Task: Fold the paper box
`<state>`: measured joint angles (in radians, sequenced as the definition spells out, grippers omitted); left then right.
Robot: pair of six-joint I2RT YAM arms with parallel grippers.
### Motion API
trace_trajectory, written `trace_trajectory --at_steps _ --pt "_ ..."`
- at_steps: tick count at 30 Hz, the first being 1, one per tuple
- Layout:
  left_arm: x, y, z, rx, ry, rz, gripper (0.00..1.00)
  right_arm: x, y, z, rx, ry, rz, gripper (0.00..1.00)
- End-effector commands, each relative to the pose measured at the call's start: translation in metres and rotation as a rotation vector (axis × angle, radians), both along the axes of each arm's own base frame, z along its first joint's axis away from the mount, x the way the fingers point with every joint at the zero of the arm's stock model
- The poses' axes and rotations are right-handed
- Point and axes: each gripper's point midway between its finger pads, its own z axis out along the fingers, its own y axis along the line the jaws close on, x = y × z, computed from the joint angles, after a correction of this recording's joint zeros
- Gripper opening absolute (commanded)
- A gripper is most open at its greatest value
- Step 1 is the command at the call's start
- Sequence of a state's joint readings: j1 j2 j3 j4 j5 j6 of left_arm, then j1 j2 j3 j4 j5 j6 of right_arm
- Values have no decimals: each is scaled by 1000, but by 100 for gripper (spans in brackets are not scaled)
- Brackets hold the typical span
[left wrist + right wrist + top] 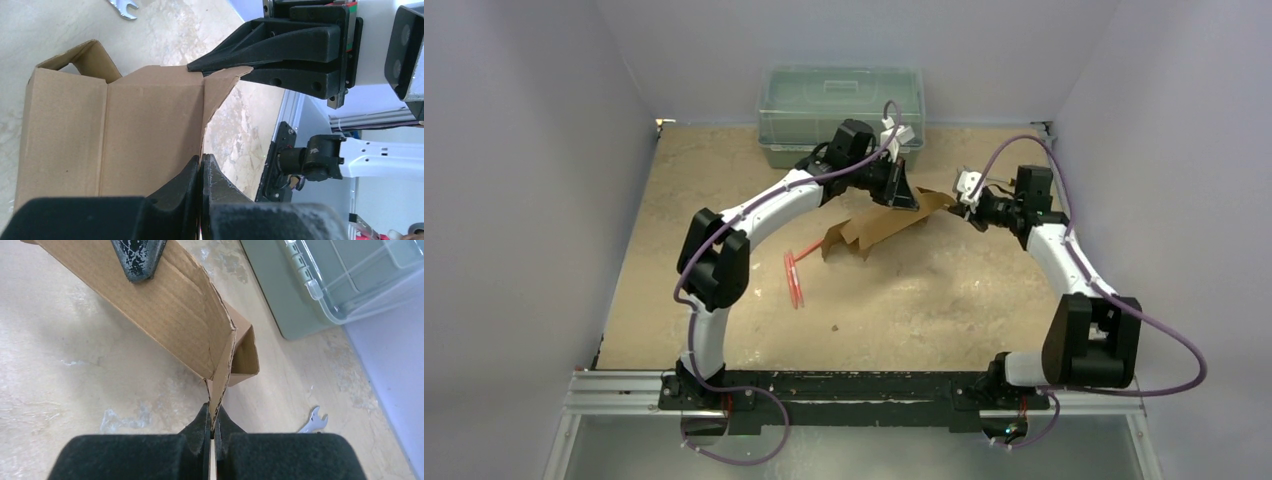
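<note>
**Hidden and clipped parts across three views**

Top view: the left gripper (907, 197) covers the middle of the paper box (864, 232), its fingertips lost against the cardboard. A dark speck (835, 327) at 6 o'clock from the box and a thin red item (795, 278) at 8 o'clock are too small to name. Left wrist view: the box runs off the 6 o'clock edge, and a wrench (122, 7) is clipped at 12 o'clock. Right wrist view: the box is cut at 12 o'clock and the green bin (285, 302) at 1 o'clock. One flap's end vanishes between the closed fingers of the right gripper (212, 415).
</note>
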<state>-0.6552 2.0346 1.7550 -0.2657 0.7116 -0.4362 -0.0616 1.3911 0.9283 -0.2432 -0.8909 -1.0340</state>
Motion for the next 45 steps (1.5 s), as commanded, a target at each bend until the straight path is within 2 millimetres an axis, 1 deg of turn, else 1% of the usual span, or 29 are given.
trace_trajectory --at_steps 1,4,7,10,15,19,22,25,26,29,31,32,34,37,40,41,43,44,45 --pt "7 -16 20 -63 -14 17 0 -19 -11 25 9 59 -53 0" --pt "2 -32 24 -80 -6 1 0 -31 -27 27 12 101 -114 0" --pt "-5 -52 26 -93 2 -22 0 -47 -50 22 -1 150 -183 0" --pt "-14 -72 27 -109 2 -38 0 -63 -72 13 -28 175 -248 0" --pt "-33 -106 23 -133 4 -68 0 -86 -117 -1 -47 182 -362 0" --pt "-38 -128 26 -164 0 -68 0 -103 -144 -13 -60 221 -384 0" --pt "-42 -142 25 -176 0 -74 0 -114 -157 -19 -39 261 -377 0" --pt "-41 -149 18 -174 2 -68 0 -114 -164 -24 -21 275 -379 0" --pt "-38 -149 16 -171 -4 -58 0 -113 -164 -24 -16 268 -379 4" --pt "-31 -150 14 -162 -26 -38 0 -106 -167 -19 -9 238 -389 20" --pt "-24 -147 14 -151 -44 -19 0 -101 -166 -11 15 213 -386 38" --pt "-20 -146 16 -154 -54 -9 0 -99 -165 -7 24 206 -382 44" --pt "-9 -140 19 -160 -63 14 0 -95 -166 0 39 197 -376 53" --pt "5 -130 20 -169 -64 35 0 -88 -166 6 71 189 -366 63" --pt "16 -122 18 -174 -57 47 0 -83 -166 1 94 188 -348 74" --pt "19 -119 18 -174 -55 48 0 -82 -165 -3 95 172 -328 82" --pt "22 -116 14 -173 -47 46 0 -77 -162 -9 105 117 -277 94" --pt "24 -114 13 -174 -41 43 0 -76 -159 -14 100 86 -236 98" --pt "27 -111 12 -177 -33 43 0 -76 -155 -20 101 56 -188 99"
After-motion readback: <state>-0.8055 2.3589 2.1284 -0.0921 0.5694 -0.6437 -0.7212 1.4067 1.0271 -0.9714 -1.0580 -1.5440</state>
